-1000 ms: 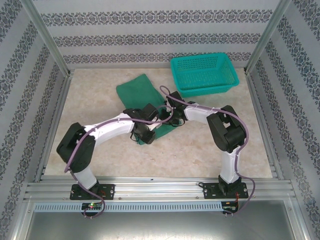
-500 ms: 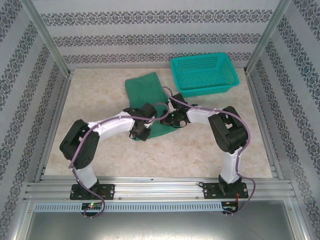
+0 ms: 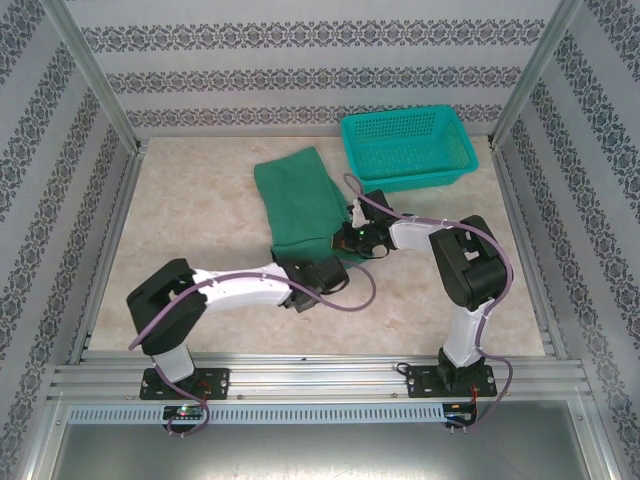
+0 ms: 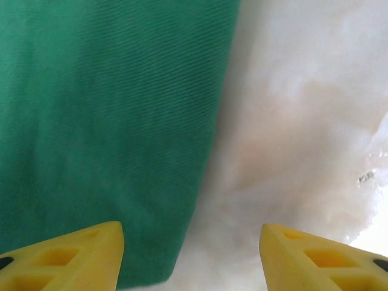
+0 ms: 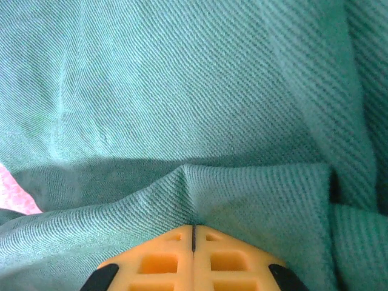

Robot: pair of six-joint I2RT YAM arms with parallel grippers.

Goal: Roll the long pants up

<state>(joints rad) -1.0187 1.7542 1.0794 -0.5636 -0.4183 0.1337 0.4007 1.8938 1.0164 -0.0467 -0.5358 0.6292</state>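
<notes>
The long pants (image 3: 298,200) lie as a folded dark green strip on the table, running from the back middle toward the near right. My left gripper (image 3: 322,272) hovers just off the strip's near end. In the left wrist view its yellow fingers (image 4: 73,257) stand wide apart and open (image 4: 189,229), with the pants' near corner (image 4: 109,133) and bare table below them. My right gripper (image 3: 350,240) rests at the strip's near right edge. In the right wrist view it is shut (image 5: 193,227) and pinches a raised fold of the pants (image 5: 182,109).
A teal mesh basket (image 3: 452,170) stands at the back right, close behind the right arm. Patterned walls and metal posts (image 3: 95,80) bound the table on three sides. The marbled tabletop (image 3: 180,220) lies bare on the left.
My left gripper has opened, let go of the cloth and drawn back toward the near edge. The pants strip has shifted right and lies straighter. The right gripper stays shut on the cloth.
</notes>
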